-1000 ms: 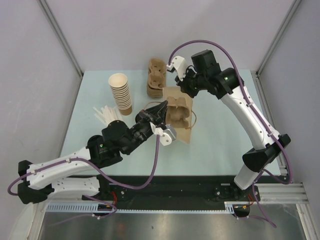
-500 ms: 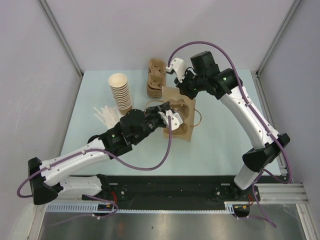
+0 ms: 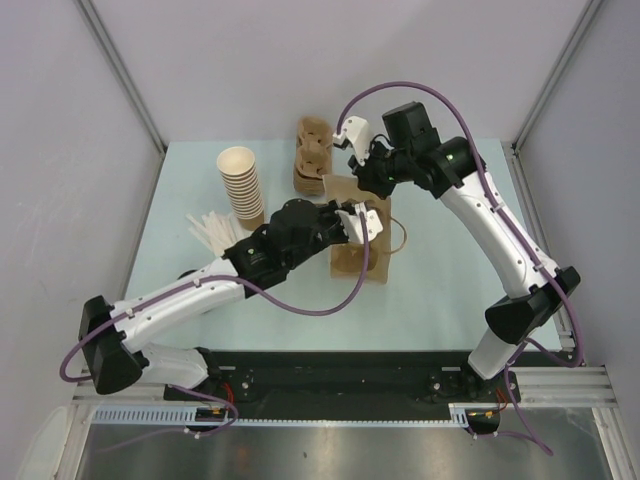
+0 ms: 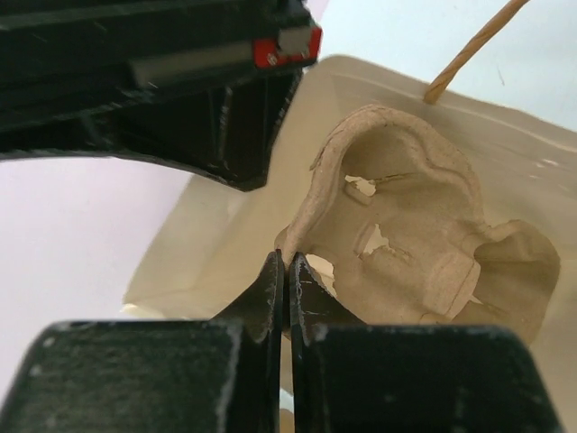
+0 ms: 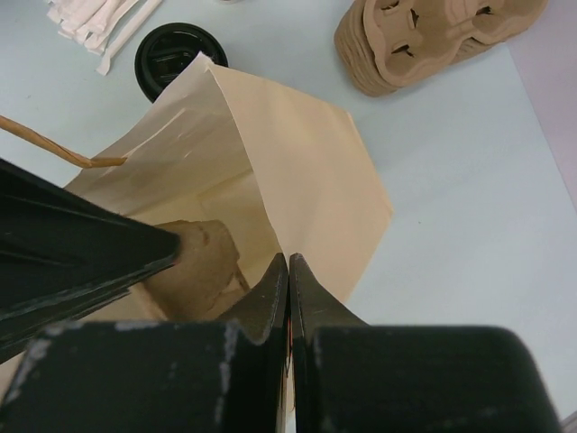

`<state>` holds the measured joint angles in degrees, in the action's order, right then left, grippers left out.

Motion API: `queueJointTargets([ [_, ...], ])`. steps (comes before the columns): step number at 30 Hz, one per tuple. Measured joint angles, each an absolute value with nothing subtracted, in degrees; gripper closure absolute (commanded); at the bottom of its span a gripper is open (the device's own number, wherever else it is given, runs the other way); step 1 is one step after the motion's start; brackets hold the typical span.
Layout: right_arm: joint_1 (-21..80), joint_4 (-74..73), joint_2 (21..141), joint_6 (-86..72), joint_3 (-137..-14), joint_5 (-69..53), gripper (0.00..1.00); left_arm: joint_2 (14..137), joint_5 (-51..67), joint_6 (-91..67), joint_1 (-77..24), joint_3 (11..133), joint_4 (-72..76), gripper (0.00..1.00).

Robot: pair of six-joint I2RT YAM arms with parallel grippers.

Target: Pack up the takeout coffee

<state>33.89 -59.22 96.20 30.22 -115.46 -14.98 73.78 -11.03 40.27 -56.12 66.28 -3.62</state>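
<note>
Black-lidded takeout coffee (image 5: 169, 59): upper left of the right wrist view, on the table just beyond the bag's far edge and outside the bag. Only its round black lid shows from above. The left arm covers it in the overhead view.
Kraft paper bag (image 5: 297, 162): centre of the overhead view, mouth open, with a twisted paper handle (image 4: 469, 45) at its rim.
Pulp cup carrier (image 4: 406, 234): tan moulded tray inside the bag, filling the middle of the left wrist view.
Left gripper (image 4: 287, 271): fingers pressed together, pinching the carrier's raised edge inside the bag's mouth.
Right gripper (image 5: 288, 271): fingers pressed together, pinching the bag's top edge.
Stack of spare carriers (image 3: 312, 155): just above the bag in the overhead view.
Stack of lidless cups (image 3: 242, 185): upper left of centre, brown outside, cream inside.
White wrapped straws (image 3: 210, 228): loose pile just below the cup stack.
Table (image 3: 450, 280): pale blue-green surface under everything.
</note>
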Motion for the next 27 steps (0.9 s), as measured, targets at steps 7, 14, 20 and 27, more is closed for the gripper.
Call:
queueJointTargets([
  [7, 30.8, -61.6, 96.8, 28.0, -117.6, -18.7, 1.00, 76.2, -9.8, 38.2, -54.6, 69.5, -7.7, 1.00],
  [14, 27.4, -66.2, 97.2, 23.4, -120.8, -25.5, 1.00, 73.5, -7.4, 36.6, -54.6, 73.4, -11.1, 1.00],
  [20, 27.4, -68.0, 97.2, 21.1, -120.4, -30.0, 1.00, 68.8, -7.5, 40.0, -56.8, 69.4, -6.8, 1.00],
  [27, 27.4, -68.3, 97.2, 20.6, -119.2, -32.2, 1.00, 70.2, -9.8, 44.8, -59.5, 65.5, -3.0, 1.00],
])
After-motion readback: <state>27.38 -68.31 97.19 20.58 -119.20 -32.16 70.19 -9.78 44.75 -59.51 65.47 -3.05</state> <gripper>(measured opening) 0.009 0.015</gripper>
